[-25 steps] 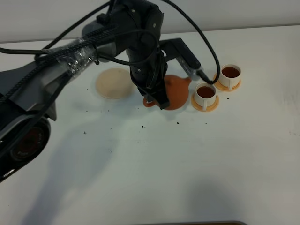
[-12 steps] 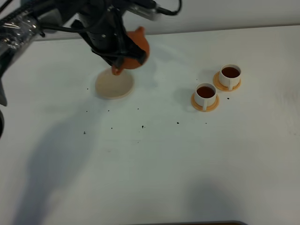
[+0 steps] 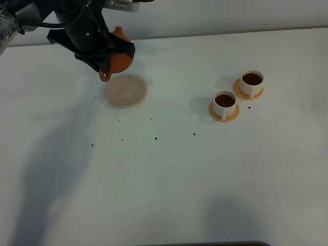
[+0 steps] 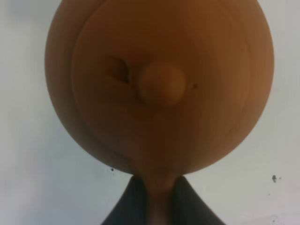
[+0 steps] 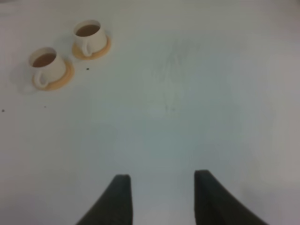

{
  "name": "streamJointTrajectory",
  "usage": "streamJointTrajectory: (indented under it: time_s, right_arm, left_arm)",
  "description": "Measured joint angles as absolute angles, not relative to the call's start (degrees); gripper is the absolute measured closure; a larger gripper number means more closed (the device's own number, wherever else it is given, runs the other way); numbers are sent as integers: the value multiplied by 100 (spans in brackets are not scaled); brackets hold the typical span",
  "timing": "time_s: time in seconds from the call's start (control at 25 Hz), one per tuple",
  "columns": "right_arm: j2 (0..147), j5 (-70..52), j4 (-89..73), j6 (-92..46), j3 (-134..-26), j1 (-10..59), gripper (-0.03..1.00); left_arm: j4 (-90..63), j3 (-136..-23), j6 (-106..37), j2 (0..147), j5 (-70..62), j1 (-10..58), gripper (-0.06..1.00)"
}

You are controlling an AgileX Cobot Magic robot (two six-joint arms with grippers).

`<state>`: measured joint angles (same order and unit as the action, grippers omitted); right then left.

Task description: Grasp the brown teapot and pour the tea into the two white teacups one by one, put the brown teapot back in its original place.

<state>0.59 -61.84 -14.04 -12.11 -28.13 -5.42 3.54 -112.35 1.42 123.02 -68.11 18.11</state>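
Left claw (image 3: 105,65) clenched on brown teapot (image 3: 119,57) by its side handle, held just beyond beige coaster (image 3: 125,90) at far left, seemingly for setting down. Both white teacups (image 3: 225,102) filled, right. Right claw (image 5: 159,194) released, empty above counter (image 3: 169,169).

A lab-like test bench: a bare white table (image 3: 205,174) beneath a cabled robot arm (image 3: 77,25).

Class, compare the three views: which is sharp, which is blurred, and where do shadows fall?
Exterior high view: sharp, with a broad soft arm shadow on the table at lower left. Left wrist view: the teapot fills the frame, soft and dim. Right wrist view: hazy, the two cups slightly blurred.
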Motion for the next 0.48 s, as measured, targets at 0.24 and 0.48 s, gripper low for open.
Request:
streamJointTrajectory:
  time_s: [0.24,0.48]
  right_arm:
    - [59,-6184,-1404,-1211,-2813,-542,66]
    - [59,-6184,-1404,-1211,-2813,-542,66]
  left_arm:
    - [336,-11156,174,12695,-6811,1792,84]
    - [336,-11126,181,13041,-6804,1792,84]
